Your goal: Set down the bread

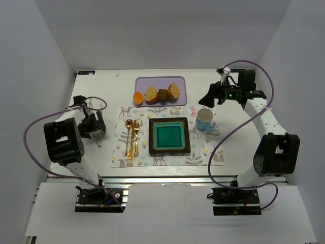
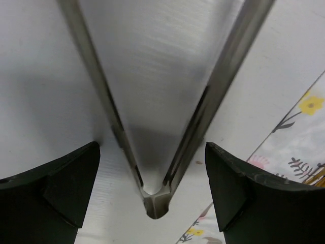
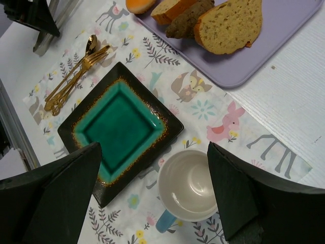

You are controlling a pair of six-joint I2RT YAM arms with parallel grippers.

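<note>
The bread (image 1: 137, 97) is the two tan pieces on the purple tray (image 1: 179, 81); it also shows at the top edge of the right wrist view (image 3: 139, 4). My right gripper (image 1: 208, 98) is open and empty, hovering above the blue cup (image 3: 189, 187), right of the tray. In its own view the right gripper (image 3: 154, 152) frames the cup and the teal plate (image 3: 119, 127). My left gripper (image 2: 152, 148) is open, low over the table at the left, its fingers on either side of metal tongs (image 2: 155, 195), apart from them.
On the tray beside the bread lie a small orange thing (image 1: 151, 94) (image 1: 174, 92) and a dark brown lump (image 1: 162, 95). A patterned placemat (image 1: 122, 152) holds the teal plate (image 1: 169, 135), gold cutlery (image 1: 132, 137) and the cup (image 1: 204, 119). White walls enclose the table.
</note>
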